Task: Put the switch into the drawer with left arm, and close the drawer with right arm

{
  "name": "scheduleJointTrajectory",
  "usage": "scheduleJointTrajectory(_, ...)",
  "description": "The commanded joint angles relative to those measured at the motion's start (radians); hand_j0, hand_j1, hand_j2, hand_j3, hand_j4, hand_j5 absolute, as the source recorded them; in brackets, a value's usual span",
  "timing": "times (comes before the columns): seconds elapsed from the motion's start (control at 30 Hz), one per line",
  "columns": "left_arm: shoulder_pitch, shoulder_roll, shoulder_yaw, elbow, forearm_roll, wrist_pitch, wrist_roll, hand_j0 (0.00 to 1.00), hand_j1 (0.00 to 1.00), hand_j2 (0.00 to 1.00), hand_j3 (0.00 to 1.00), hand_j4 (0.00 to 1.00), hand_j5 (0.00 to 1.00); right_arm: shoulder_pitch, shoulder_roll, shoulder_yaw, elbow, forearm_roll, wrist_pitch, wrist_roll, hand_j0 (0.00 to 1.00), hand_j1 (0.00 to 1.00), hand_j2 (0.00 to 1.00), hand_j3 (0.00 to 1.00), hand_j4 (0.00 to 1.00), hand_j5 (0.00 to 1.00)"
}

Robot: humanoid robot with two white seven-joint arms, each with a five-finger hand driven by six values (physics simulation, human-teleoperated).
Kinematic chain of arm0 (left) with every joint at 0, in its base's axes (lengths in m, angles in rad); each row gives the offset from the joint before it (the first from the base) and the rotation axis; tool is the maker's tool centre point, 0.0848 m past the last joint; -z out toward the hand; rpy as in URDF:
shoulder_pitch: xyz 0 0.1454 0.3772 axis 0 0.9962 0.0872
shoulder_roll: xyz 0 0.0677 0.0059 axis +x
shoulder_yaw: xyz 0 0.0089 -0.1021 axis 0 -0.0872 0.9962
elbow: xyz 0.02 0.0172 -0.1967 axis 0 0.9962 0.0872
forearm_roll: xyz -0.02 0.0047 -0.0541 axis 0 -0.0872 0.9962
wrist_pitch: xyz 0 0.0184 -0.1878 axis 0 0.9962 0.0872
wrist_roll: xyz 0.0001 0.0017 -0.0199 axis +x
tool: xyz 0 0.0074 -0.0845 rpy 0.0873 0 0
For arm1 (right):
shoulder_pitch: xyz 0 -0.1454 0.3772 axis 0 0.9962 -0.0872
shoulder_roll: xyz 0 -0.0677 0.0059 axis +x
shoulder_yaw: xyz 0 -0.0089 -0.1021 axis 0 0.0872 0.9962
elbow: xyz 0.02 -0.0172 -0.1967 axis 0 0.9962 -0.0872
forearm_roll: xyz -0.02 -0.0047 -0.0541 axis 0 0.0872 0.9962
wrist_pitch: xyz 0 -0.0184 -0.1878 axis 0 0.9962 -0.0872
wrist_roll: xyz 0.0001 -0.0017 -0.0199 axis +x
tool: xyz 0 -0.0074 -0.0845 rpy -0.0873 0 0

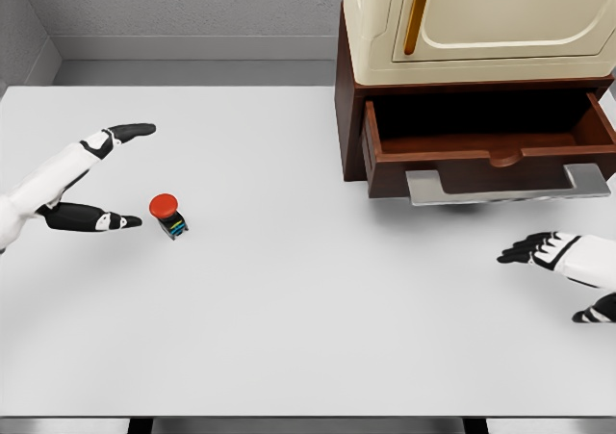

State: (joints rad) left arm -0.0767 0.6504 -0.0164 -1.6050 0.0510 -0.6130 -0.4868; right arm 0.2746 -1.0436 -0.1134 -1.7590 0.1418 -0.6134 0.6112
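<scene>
Head view: switch (167,216) stands upright, red cap up, beside spread left hand (91,179); drawer (491,150) open.

Left robot hand (96,179) fingers spread, right robot hand (563,266) open, low

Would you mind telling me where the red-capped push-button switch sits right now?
In the head view, the red-capped push-button switch stands on the white table's left side, just beyond the open left hand's thumb tip, far left of the open brown wooden drawer.

The drawer (486,145) is seen as dark, smooth wood with a brushed metal handle (505,186); the table (308,309) is rendered matt white; the switch (167,214) looks plastic.
</scene>
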Motion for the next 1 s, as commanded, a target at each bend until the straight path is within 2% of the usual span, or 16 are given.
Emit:
scheduleJointTrajectory(0.0, 0.0, 0.0, -0.002, -0.001, 0.009, 0.002, -0.001, 1.0, 1.0, 1.0, 1.0, 1.0, 1.0, -0.002, -0.001, 0.012, 0.0, -0.007, 0.003, 0.0, 1.0, 1.0, 1.0, 1.0, 1.0, 1.0)
scheduleJointTrajectory(0.1, 0.0, -0.003, -0.007, -0.001, 0.038, 0.002, -0.007, 1.0, 1.0, 1.0, 1.0, 1.0, 1.0, -0.012, -0.001, 0.012, 0.0, -0.007, 0.003, 0.0, 1.0, 1.0, 1.0, 1.0, 1.0, 1.0)
scheduleJointTrajectory(0.17, -0.005, -0.003, -0.017, 0.0, 0.164, 0.002, -0.024, 1.0, 1.0, 1.0, 1.0, 1.0, 1.0, -0.011, -0.001, 0.012, 0.0, -0.007, 0.003, 0.0, 1.0, 1.0, 1.0, 1.0, 1.0, 1.0)
scheduleJointTrajectory(0.23, -0.008, -0.037, -0.017, -0.003, 0.297, 0.002, -0.124, 1.0, 1.0, 1.0, 1.0, 1.0, 1.0, -0.008, -0.001, 0.012, 0.0, -0.007, 0.003, 0.0, 0.99, 0.99, 0.99, 0.99, 0.99, 0.99)
scheduleJointTrajectory(0.27, -0.026, -0.086, -0.017, -0.001, 0.332, 0.002, -0.124, 1.0, 1.0, 1.0, 1.0, 1.0, 1.0, -0.006, -0.001, 0.014, 0.0, -0.007, 0.003, 0.0, 0.82, 0.82, 0.82, 0.82, 0.82, 0.82)
scheduleJointTrajectory(0.3, -0.063, -0.136, -0.017, -0.006, 0.345, 0.071, -0.124, 1.0, 1.0, 1.0, 1.0, 1.0, 1.0, -0.006, -0.001, 0.012, 0.0, -0.007, 0.003, 0.0, 0.7, 0.7, 0.7, 0.7, 0.7, 0.7)
scheduleJointTrajectory(0.33, -0.097, -0.187, -0.014, -0.006, 0.346, 0.163, -0.124, 1.0, 1.0, 1.0, 1.0, 1.0, 1.0, -0.006, -0.003, 0.012, 0.0, -0.007, 0.003, 0.0, 0.64, 0.64, 0.64, 0.64, 0.64, 0.64)
scheduleJointTrajectory(0.37, -0.103, -0.198, -0.011, -0.006, 0.355, 0.203, -0.124, 1.0, 1.0, 1.0, 1.0, 1.0, 1.0, -0.005, -0.003, 0.012, 0.0, -0.007, 0.003, 0.0, 0.64, 0.64, 0.64, 0.64, 0.64, 0.64)
scheduleJointTrajectory(0.4, -0.101, -0.192, -0.013, -0.006, 0.434, 0.237, -0.124, 1.0, 1.0, 1.0, 1.0, 1.0, 1.0, -0.006, -0.003, 0.011, 0.0, -0.007, 0.003, 0.0, 0.64, 0.64, 0.64, 0.64, 0.64, 0.64)
scheduleJointTrajectory(0.43, -0.101, -0.184, -0.013, -0.006, 0.461, 0.263, -0.124, 1.0, 1.0, 1.0, 1.0, 1.0, 1.0, -0.006, -0.003, 0.006, 0.0, -0.01, 0.003, 0.0, 0.59, 0.59, 0.59, 0.59, 0.59, 0.59)
scheduleJointTrajectory(0.53, -0.092, -0.179, -0.011, -0.001, 0.475, 0.392, -0.124, 1.0, 1.0, 1.0, 1.0, 1.0, 1.0, -0.006, -0.003, -0.017, 0.0, -0.021, 0.003, 0.0, 0.55, 0.55, 0.55, 0.55, 0.55, 0.55)
scheduleJointTrajectory(0.6, -0.087, -0.175, -0.011, 0.005, 0.495, 0.443, -0.124, 1.0, 1.0, 1.0, 1.0, 1.0, 1.0, 0.0, -0.004, -0.038, 0.0, -0.068, 0.003, 0.0, 0.47, 0.47, 0.47, 0.47, 0.47, 0.47)
scheduleJointTrajectory(0.7, -0.087, -0.157, -0.013, 0.063, 0.49, 0.457, -0.124, 1.0, 1.0, 1.0, 1.0, 1.0, 1.0, 0.017, -0.004, -0.063, 0.001, -0.082, 0.003, 0.0, 0.44, 0.44, 0.44, 0.44, 0.44, 0.44)
scheduleJointTrajectory(0.73, -0.084, -0.118, -0.014, 0.068, 0.492, 0.455, -0.124, 1.0, 1.0, 1.0, 1.0, 1.0, 1.0, 0.037, -0.003, -0.089, 0.001, -0.096, 0.003, 0.0, 0.44, 0.44, 0.44, 0.44, 0.44, 0.44)
scheduleJointTrajectory(0.87, -0.041, -0.072, -0.013, 0.088, 0.483, 0.437, -0.124, 1.0, 1.0, 1.0, 1.0, 1.0, 1.0, 0.181, 0.011, -0.264, 0.001, -0.129, 0.003, 0.0, 0.45, 0.45, 0.45, 0.45, 0.45, 0.45)
scheduleJointTrajectory(0.97, -0.041, -0.072, -0.03, 0.131, 0.481, 0.437, -0.124, 1.0, 1.0, 1.0, 1.0, 1.0, 1.0, 0.215, 0.027, -0.308, 0.001, -0.14, 0.003, 0.0, 0.45, 0.45, 0.45, 0.45, 0.45, 0.45)
